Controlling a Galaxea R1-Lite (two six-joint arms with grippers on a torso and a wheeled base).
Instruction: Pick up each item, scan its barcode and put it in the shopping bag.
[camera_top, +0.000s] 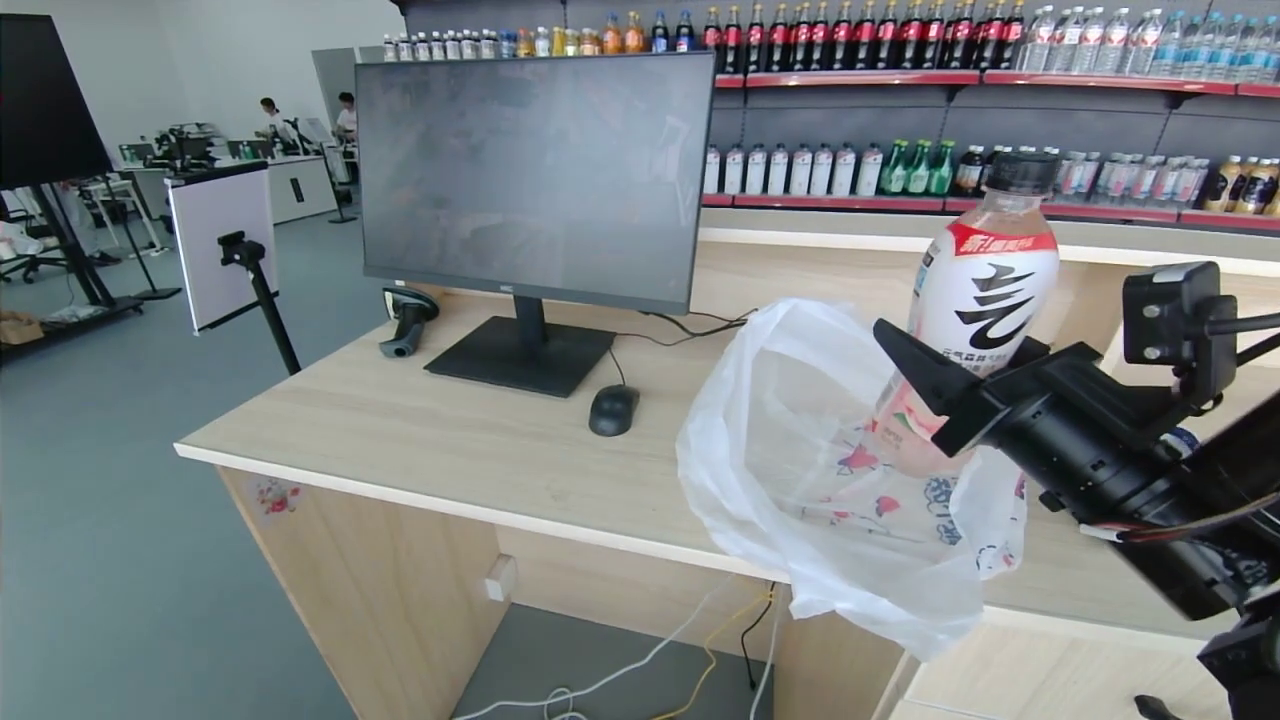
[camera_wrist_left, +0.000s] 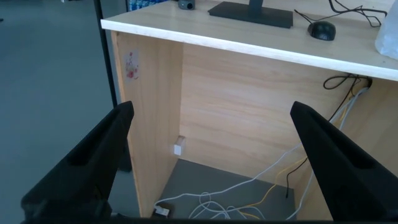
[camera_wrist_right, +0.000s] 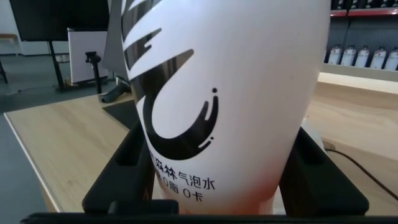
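Clamping the bottle (camera_top: 985, 285) mid-body, your right gripper (camera_top: 965, 365) holds something rigid, probably heavyish and slick, so grip firmly.

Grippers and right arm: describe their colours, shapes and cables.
The left gripper has two matte black, wedge-shaped fingers tapering to blunt tips. The right gripper has the same black angular fingers on a black ribbed cylindrical wrist, with a boxy black camera on a bracket and thin red and white wires beneath.
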